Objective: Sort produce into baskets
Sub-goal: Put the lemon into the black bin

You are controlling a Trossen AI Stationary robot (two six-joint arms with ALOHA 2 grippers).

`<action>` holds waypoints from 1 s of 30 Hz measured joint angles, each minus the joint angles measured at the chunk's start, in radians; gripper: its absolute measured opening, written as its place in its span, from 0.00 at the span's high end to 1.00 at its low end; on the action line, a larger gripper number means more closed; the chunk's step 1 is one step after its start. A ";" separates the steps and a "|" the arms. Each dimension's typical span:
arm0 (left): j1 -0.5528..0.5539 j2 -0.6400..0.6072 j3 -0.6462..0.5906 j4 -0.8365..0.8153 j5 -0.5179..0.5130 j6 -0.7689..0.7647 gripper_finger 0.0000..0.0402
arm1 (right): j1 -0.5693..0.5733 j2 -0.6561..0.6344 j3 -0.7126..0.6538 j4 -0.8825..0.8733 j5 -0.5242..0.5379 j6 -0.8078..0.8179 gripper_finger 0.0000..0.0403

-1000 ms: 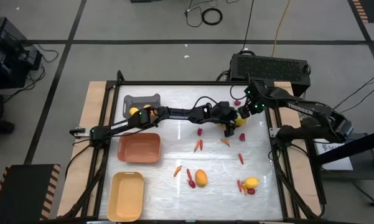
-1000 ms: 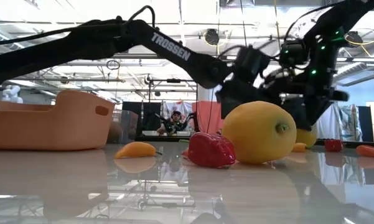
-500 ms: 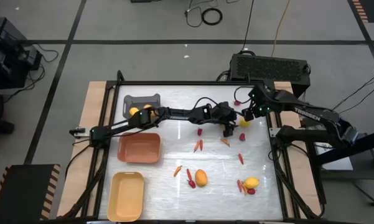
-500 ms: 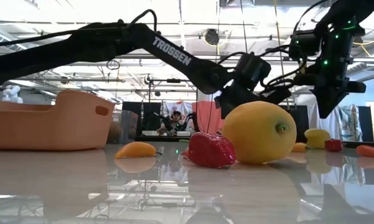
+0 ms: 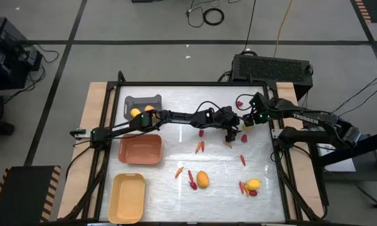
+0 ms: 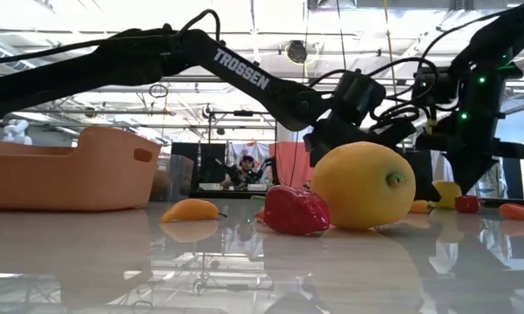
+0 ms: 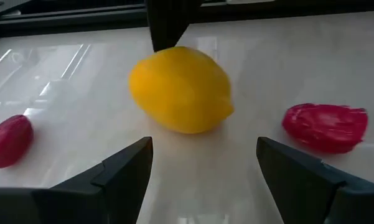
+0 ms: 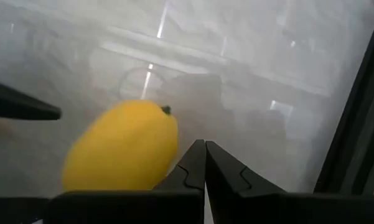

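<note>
A yellow lemon (image 7: 180, 90) lies on the white table between my two grippers, at the far right; it also shows in the low view (image 6: 445, 194). My left gripper (image 7: 205, 146) is open, its fingers level and short of the lemon, touching nothing; it reaches in from the table's left (image 5: 233, 130). My right gripper (image 8: 205, 144) is shut and stands low at the lemon's far-right side (image 5: 247, 120). Red peppers (image 7: 324, 127) (image 7: 9, 140) lie on either side of the lemon. The grey basket (image 5: 143, 100), the orange basket (image 5: 140, 149) and the pale yellow basket (image 5: 128, 198) stand at the left. My right gripper's shut fingers (image 8: 190, 165) stand close against the lemon's side near its tip (image 8: 165, 134), slanting down from the table's far right. Whether they touch it I cannot tell. The lemon rests on the table.
Two lemons (image 5: 141, 112) lie at the grey basket. More lemons (image 5: 202, 179) (image 5: 253, 184), orange peppers and red peppers are scattered over the table's middle and near right. A black frame (image 5: 273, 150) borders the table.
My right gripper has moved a little toward the table's right edge and come down to table height beside the lemon. The left arm has kept nearly still.
</note>
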 joint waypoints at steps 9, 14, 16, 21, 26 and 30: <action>-0.010 -0.001 0.002 0.004 -0.043 -0.058 0.27 | 0.032 0.000 -0.065 0.071 -0.076 0.046 1.00; -0.010 -0.001 0.002 0.003 -0.051 -0.059 0.27 | 0.084 0.000 -0.069 0.135 -0.135 0.069 1.00; -0.009 -0.001 0.002 0.003 -0.056 -0.059 0.27 | 0.106 0.000 -0.069 0.147 -0.167 0.077 1.00; -0.011 -0.004 0.002 0.003 -0.061 -0.058 0.27 | 0.148 0.000 -0.069 0.146 -0.246 0.083 1.00; -0.010 -0.004 0.003 0.003 -0.063 -0.059 0.27 | 0.156 0.000 -0.069 0.147 -0.248 0.083 1.00; -0.010 -0.004 0.003 -0.004 -0.064 -0.059 0.27 | 0.156 0.000 -0.069 0.128 -0.256 0.082 1.00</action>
